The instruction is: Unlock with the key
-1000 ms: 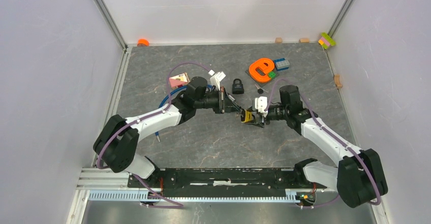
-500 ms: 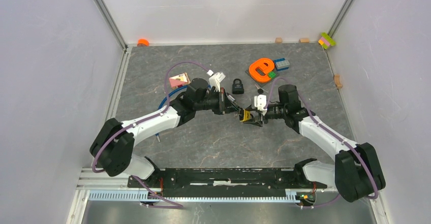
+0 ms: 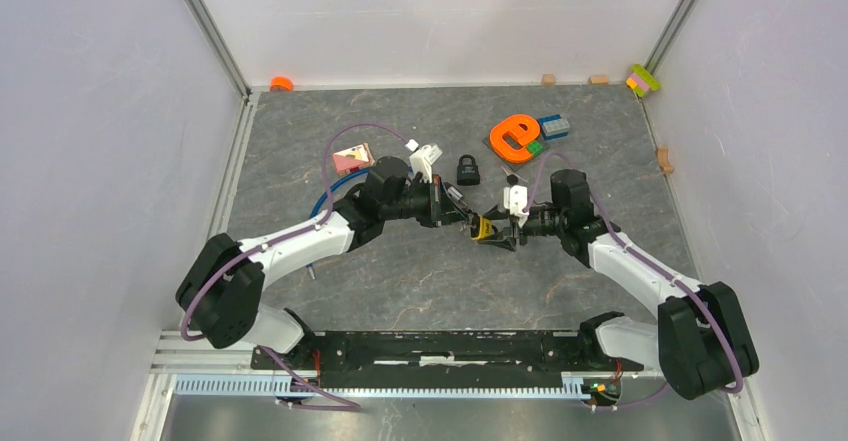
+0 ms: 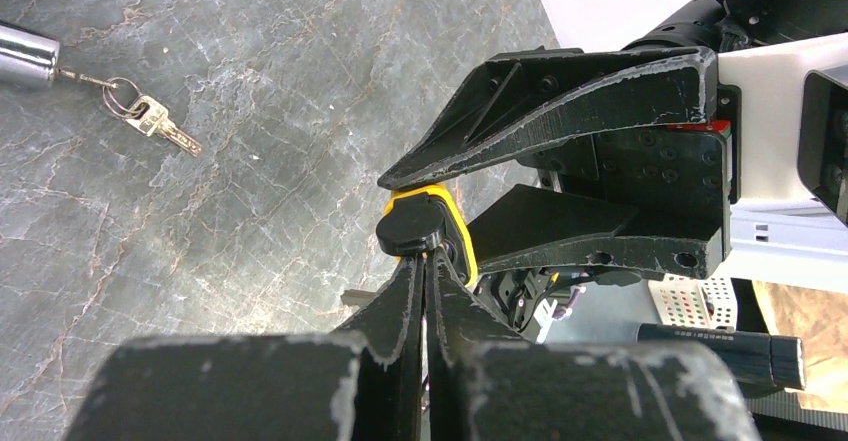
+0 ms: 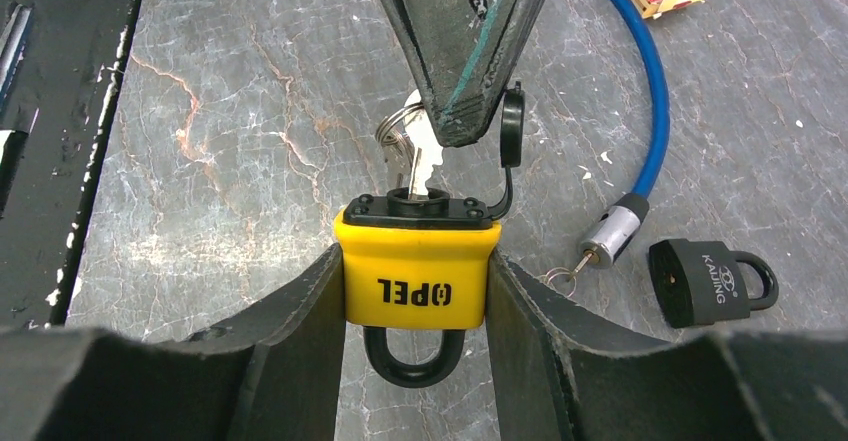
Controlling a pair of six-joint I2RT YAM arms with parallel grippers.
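Note:
A yellow padlock point(image 5: 415, 271) marked OPEL, with a black shackle, is clamped between my right gripper's point(image 5: 415, 259) fingers, keyhole end facing away. A silver key point(image 5: 420, 166) on a ring stands in the keyhole at its black top. My left gripper point(image 4: 425, 261) is shut on that key's head, which its fingertips hide. The lock's black dust cap point(image 4: 410, 229) hangs open beside it. In the top view the two grippers meet at the padlock point(image 3: 487, 229) above the table's middle, left gripper point(image 3: 470, 219) on its left, right gripper point(image 3: 499, 234) on its right.
A black padlock point(image 3: 468, 170) lies just behind the grippers. A blue cable lock point(image 5: 655, 111) with a silver cylinder and small keys point(image 4: 150, 121) lies to the left. A pink box point(image 3: 350, 157), an orange letter e point(image 3: 515, 136) and toy bricks point(image 3: 555, 126) lie further back.
Both wrists have shifted slightly, staying joined at the padlock. The key stays in the keyhole and both grips hold.

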